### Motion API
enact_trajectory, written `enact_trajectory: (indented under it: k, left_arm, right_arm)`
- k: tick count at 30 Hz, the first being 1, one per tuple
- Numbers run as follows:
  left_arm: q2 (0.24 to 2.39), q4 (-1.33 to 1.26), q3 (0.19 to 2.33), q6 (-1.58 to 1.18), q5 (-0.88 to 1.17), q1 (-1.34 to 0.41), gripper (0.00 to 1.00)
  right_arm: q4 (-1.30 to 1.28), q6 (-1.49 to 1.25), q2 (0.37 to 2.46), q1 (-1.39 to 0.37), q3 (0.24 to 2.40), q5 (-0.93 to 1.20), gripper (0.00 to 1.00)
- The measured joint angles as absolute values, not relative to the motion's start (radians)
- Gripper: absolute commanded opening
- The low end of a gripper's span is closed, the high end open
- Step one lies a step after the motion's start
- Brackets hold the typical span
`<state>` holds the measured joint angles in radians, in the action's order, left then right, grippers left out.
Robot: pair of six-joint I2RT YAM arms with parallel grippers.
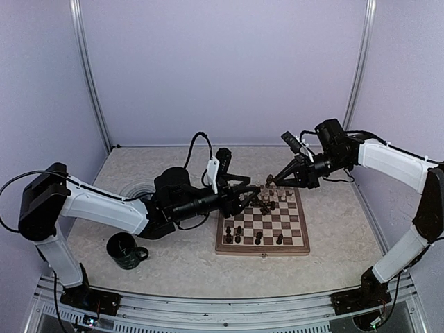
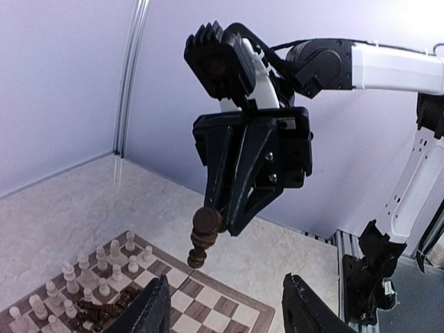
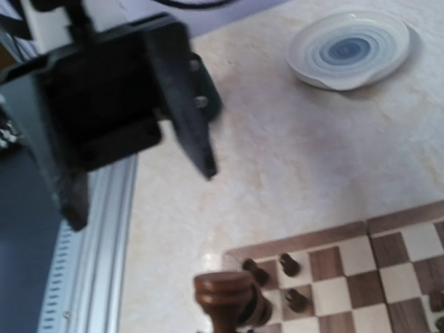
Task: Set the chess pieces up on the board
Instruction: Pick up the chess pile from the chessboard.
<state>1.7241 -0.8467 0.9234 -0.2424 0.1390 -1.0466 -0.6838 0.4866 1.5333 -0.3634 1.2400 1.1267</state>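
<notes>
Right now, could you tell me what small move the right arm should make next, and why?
Probably carry the right gripper toward the left gripper: it is shut on a dark piece hanging above the far end, while the left one is open to take it.

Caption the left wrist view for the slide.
Right hand holds a dark chess piece at the board edge, framed by the open left hand.
</notes>
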Motion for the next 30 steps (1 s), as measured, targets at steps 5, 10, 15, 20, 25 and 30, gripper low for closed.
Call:
enact_trajectory:
  k: [5, 10, 15, 20, 25, 30]
  left_arm:
    - [1.803, -1.004, 0.933, -0.263, 0.181, -1.035, 0.55]
    - [1.887, -1.065, 0.969, -0.286, 0.219, -1.032, 0.55]
    - [1.939, -1.095, 1.012, -0.305, 0.255, -1.029, 0.52]
    - [1.973, -1.127, 1.061, -0.333, 0.290, -1.026, 0.45]
    - [2.001, -1.152, 1.076, -0.364, 0.318, -1.019, 0.32]
    - [2.012, -1.167, 1.077, -0.400, 0.337, -1.011, 0.19]
  right_arm:
    - [-0.695, 0.466, 1.528, -0.363, 1.246, 1.169, 0.05]
    - [-0.698, 0.450, 1.528, -0.363, 1.246, 1.198, 0.05]
    - [-0.698, 0.439, 1.528, -0.363, 1.246, 1.215, 0.06]
    - [-0.698, 0.431, 1.528, -0.363, 1.246, 1.227, 0.06]
    - [-0.697, 0.428, 1.528, -0.363, 1.246, 1.235, 0.06]
    - [-0.693, 0.427, 1.528, -0.363, 1.246, 1.235, 0.06]
